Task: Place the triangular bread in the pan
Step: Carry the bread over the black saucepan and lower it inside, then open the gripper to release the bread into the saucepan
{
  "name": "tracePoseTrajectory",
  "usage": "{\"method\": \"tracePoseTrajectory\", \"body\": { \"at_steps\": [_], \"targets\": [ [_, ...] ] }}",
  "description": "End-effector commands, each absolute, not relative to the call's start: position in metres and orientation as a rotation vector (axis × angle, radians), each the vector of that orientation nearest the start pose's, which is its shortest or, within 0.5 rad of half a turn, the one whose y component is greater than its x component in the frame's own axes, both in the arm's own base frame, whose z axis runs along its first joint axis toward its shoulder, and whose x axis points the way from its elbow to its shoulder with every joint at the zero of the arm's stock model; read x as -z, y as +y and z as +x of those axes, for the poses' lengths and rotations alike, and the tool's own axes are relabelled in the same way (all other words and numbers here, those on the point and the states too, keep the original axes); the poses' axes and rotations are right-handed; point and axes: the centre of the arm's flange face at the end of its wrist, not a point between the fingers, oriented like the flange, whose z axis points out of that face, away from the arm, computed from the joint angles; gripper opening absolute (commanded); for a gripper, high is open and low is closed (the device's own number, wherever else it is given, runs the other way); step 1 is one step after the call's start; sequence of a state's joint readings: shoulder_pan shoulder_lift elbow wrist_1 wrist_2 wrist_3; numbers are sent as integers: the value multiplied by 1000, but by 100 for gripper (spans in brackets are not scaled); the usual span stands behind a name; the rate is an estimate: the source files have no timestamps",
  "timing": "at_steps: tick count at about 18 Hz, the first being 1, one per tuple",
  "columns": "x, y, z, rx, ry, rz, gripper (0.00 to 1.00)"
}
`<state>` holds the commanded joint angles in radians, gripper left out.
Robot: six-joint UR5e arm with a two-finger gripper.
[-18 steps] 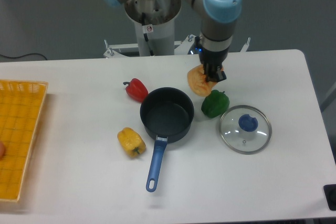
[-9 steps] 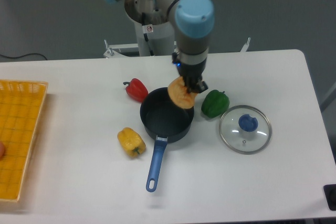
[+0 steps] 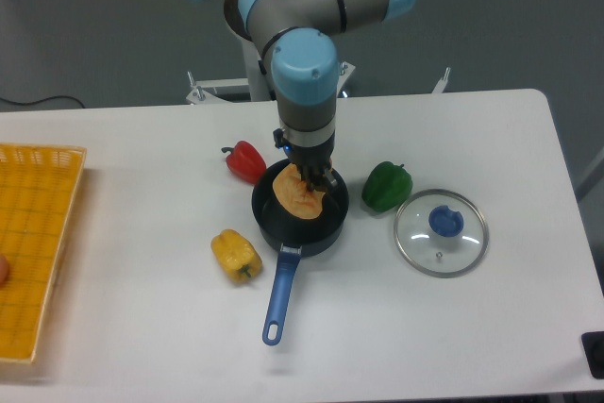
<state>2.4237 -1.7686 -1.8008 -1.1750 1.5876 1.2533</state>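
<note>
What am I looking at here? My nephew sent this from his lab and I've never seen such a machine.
It is a single robot arm with grey tubes and light blue joints, filmed by one fixed camera looking down at a white table. At its tip, a two-finger gripper holds the triangular bread over the pan, a dark saucepan with a blue handle. Around the pan lie a red pepper, a yellow pepper, a green pepper and a glass lid. A yellow basket sits at the left edge.

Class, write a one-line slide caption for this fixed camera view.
Hand holds triangular bread over the pan.
</note>
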Motion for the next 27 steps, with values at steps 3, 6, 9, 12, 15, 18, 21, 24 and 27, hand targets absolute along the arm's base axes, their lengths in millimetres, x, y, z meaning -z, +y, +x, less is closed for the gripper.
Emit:
{"method": "tracePoseTrajectory", "body": {
  "at_steps": [3,6,9,12,15,18,21,24,27],
  "targets": [
    [-303,453,-316,58,629,-3119,0],
    [-298,459,-311,67,630,-3124,0],
    [-293,460,-310,79,633,-3128,0],
    [-287,461,-311,95,637,-3135,0],
    [-286,461,-311,91,637,-3133,1],
    [-284,463,-313,87,637,-3132,4],
    [-281,463,-314,80,636,-3137,4],
    [-280,462,-315,67,642,-3150,11],
    [-279,465,-314,69,654,-3148,30]
  ]
}}
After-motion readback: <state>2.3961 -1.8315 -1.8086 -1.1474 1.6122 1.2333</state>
